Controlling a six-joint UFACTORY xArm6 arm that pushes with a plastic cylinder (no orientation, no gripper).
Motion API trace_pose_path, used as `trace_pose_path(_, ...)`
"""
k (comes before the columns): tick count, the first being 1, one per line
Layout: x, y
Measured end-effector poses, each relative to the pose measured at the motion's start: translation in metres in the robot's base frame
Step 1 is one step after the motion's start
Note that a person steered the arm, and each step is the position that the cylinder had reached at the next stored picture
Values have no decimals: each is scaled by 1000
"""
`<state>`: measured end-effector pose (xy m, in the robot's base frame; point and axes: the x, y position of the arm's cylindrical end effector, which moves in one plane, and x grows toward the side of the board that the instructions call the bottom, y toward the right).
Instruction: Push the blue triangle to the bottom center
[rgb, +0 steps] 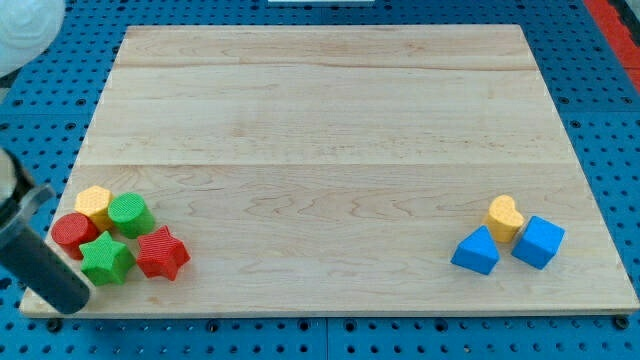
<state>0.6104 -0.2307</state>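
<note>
Blue triangle (476, 251) sits at the worktop's (320, 110) lower right, touching a yellow block (504, 217); my tip (68, 300), no gripper, is far left.

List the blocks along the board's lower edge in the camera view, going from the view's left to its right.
Red cylinder → green star → red star → blue triangle → yellow heart → blue cube. The yellow hexagon and green cylinder overlap these, so I leave them out.
</note>
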Motion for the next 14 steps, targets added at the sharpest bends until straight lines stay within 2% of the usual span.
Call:
trace_pose_path(1,-13,7)
trace_pose_path(2,7,18)
trace_pose_path(3,6,135)
trace_pose_path(5,8,430)
trace_pose_path(6,-19,485)
trace_pose_path(7,-41,449)
trace_pose_path(8,-58,374)
trace_pose_path(9,-69,328)
trace_pose_path(10,-68,332)
trace_pose_path(11,-62,414)
trace_pose_path(12,-23,407)
trace_pose_path(13,-13,300)
trace_pose_path(14,-49,235)
